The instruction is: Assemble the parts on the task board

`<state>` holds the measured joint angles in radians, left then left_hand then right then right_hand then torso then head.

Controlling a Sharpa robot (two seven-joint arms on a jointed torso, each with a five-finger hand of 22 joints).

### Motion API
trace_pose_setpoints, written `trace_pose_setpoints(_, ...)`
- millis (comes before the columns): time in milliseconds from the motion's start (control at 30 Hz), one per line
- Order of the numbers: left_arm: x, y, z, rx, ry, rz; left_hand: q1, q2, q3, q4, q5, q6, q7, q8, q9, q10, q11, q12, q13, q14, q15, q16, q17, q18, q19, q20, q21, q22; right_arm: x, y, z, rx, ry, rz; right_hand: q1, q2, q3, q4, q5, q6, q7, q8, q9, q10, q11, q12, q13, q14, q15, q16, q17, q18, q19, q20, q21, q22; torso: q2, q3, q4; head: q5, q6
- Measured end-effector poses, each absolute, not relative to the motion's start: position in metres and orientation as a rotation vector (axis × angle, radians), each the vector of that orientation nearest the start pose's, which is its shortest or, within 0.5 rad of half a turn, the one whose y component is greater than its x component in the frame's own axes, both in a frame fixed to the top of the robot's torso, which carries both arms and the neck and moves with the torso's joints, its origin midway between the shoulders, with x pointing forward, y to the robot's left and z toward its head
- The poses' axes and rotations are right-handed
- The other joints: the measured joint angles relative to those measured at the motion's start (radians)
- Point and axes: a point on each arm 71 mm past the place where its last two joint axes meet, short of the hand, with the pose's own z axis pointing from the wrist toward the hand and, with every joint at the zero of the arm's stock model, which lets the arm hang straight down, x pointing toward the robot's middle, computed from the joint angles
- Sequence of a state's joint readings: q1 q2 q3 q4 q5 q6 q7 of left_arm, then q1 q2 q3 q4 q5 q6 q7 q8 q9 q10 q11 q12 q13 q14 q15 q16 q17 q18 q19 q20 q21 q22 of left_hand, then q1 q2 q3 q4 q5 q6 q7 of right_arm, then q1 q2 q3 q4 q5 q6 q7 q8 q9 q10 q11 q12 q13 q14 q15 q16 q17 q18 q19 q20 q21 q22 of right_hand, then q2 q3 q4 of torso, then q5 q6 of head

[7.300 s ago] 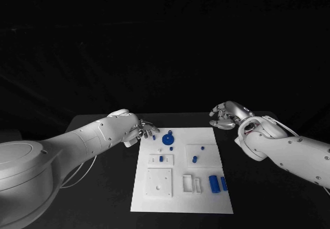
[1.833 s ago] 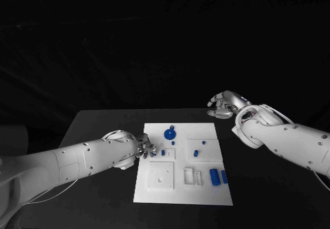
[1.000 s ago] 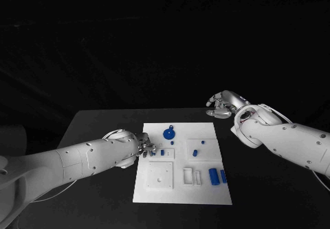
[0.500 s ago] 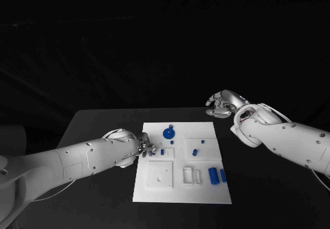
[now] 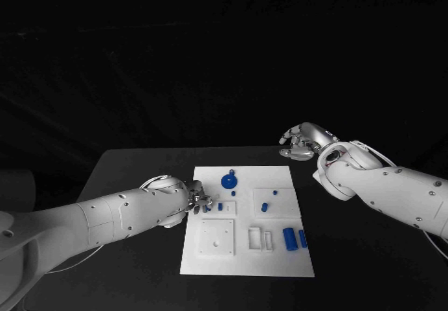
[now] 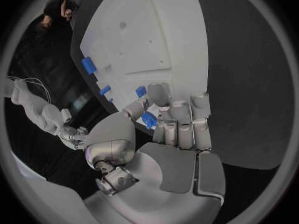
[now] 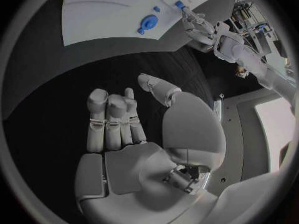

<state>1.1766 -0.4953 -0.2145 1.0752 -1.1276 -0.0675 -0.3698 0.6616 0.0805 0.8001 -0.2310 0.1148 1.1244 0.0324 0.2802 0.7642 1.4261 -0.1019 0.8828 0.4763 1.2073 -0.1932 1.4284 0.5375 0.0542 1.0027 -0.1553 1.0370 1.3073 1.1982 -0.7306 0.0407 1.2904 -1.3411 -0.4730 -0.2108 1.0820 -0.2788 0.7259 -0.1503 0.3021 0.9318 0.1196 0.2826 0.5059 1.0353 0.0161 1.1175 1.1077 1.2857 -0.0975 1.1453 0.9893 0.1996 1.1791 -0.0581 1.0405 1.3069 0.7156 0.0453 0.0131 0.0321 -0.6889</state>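
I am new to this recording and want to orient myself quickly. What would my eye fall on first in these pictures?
First, the white task board lying bright in the middle of the black table, dotted with small blue parts such as the round blue disc near its far end. Next, the left hand at the board's left edge, pinching a small blue part in its fingers. The right hand hovers past the far right corner, holding nothing.
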Motion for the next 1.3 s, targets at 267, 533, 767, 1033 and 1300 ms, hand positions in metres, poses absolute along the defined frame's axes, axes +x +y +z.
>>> trace_pose_setpoints(267,0.5215,0.1726,-0.3017,-0.148,2.196,-0.333,0.000,0.000,0.000,0.000,-0.004,0.006,-0.003,-0.002,-0.002,-0.001,-0.001,0.004,0.001,0.002,0.001,0.003,0.001,0.000,0.000,0.000,0.000,0.000,0.5411,-0.2281,-0.1661,0.198,1.516,0.517,0.000,0.000,0.000,0.000,0.000,0.000,0.000,0.000,0.000,0.000,0.000,0.000,0.000,0.004,0.004,0.000,0.000,0.000,0.000,0.000,-0.004,0.000,0.000,0.0007,-0.0006,0.000,0.001)
trace_pose_setpoints(533,0.5163,0.1791,-0.3019,-0.163,2.163,-0.351,0.000,0.000,0.004,0.004,-0.008,0.007,-0.003,0.002,-0.002,-0.002,-0.003,0.008,0.002,0.001,-0.002,0.004,0.002,0.000,0.004,-0.004,0.004,0.001,0.5410,-0.2308,-0.1661,0.200,1.516,0.513,0.000,0.000,0.000,0.000,0.000,-0.001,0.001,0.000,0.000,0.000,0.000,0.000,-0.001,0.004,0.004,-0.001,0.000,0.000,0.002,-0.002,-0.004,0.001,0.000,0.0004,-0.0006,-0.001,0.000)
trace_pose_setpoints(767,0.5156,0.1804,-0.2992,-0.176,2.124,-0.369,0.000,0.000,0.004,0.005,-0.003,0.007,-0.003,0.002,0.000,-0.004,-0.004,0.012,0.003,0.001,-0.002,0.008,0.002,0.000,0.004,-0.004,0.004,0.001,0.5409,-0.2309,-0.1662,0.200,1.516,0.513,0.000,0.000,0.000,0.000,0.000,-0.002,0.003,0.000,0.000,0.000,0.000,0.000,-0.002,0.004,0.004,-0.004,0.000,0.000,0.004,-0.001,-0.004,0.001,0.000,0.0001,0.0010,-0.003,-0.002)
trace_pose_setpoints(1033,0.5173,0.1790,-0.2977,-0.180,2.099,-0.380,0.000,0.000,0.004,0.005,-0.003,0.007,-0.003,0.001,0.000,-0.004,-0.005,0.012,0.004,0.001,-0.002,0.008,0.002,0.000,0.004,-0.004,0.005,0.000,0.5409,-0.2304,-0.1662,0.200,1.516,0.514,0.000,0.000,0.000,0.000,0.004,-0.002,0.002,0.000,0.000,0.000,0.000,0.000,-0.002,0.004,0.004,-0.004,0.000,0.000,0.004,-0.001,-0.004,0.001,0.001,-0.0006,0.0005,-0.004,-0.003)
trace_pose_setpoints(1300,0.5194,0.1738,-0.2980,-0.173,2.100,-0.382,0.001,-0.001,0.003,0.006,-0.004,0.007,-0.003,0.001,-0.001,-0.004,-0.005,0.015,0.004,0.001,-0.003,0.008,0.002,0.000,0.004,-0.004,0.008,0.000,0.5409,-0.2303,-0.1664,0.200,1.517,0.515,0.000,0.000,0.000,0.000,0.004,-0.002,0.002,0.000,0.000,0.000,0.000,0.000,-0.002,0.004,0.004,-0.004,0.000,0.000,0.004,-0.001,-0.004,0.001,0.001,0.0000,-0.0006,-0.002,-0.005)
